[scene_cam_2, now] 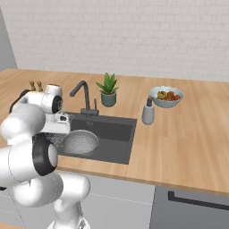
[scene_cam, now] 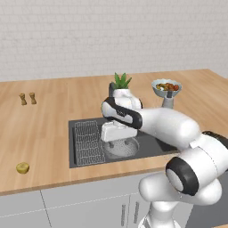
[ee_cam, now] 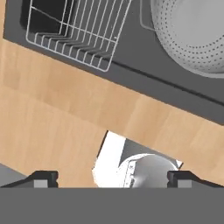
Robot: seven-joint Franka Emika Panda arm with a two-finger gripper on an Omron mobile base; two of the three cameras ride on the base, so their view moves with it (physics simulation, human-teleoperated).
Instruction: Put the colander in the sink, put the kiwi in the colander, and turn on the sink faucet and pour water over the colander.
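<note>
the kiwi [scene_cam: 22, 168] is your next thing to take — it sits alone on the wooden countertop [scene_cam: 44, 129], well to the left of the sink [scene_cam: 78, 162] and close to the counter's front edge. judge it as light, small and round, with some give in the flesh; it will likely roll if you nudge it, and too hard a squeeze could bruise it, so come straight down and close across its widest part with the fingers on either side. the colander [scene_cam: 121, 147] is already down in the sink, just right of the wire rack [scene_cam: 88, 142], upright with its perforated inside facing up, so it looks ready to receive the fruit; being stiff metal, it should not shift much when the kiwi drops in. the gripper [ee_cam: 112, 178] hangs over the sink's front edge with its jaws spread wide and nothing between them. the left base view gives you the kiwi and the two brown shakers [scene_cam: 27, 98] far behind it, but the arm there hides the sink faucet. the right base view shows that faucet [scene_cam_2: 83, 99] clearly at the back rim of the sink, with the potted plant [scene_cam_2: 108, 90], a soap bottle [scene_cam_2: 148, 112] and the fruit bowl [scene_cam_2: 166, 96] to its right — yet not the kiwi. the hand view shows rack, colander rim and countertop, looking straight down.
</note>
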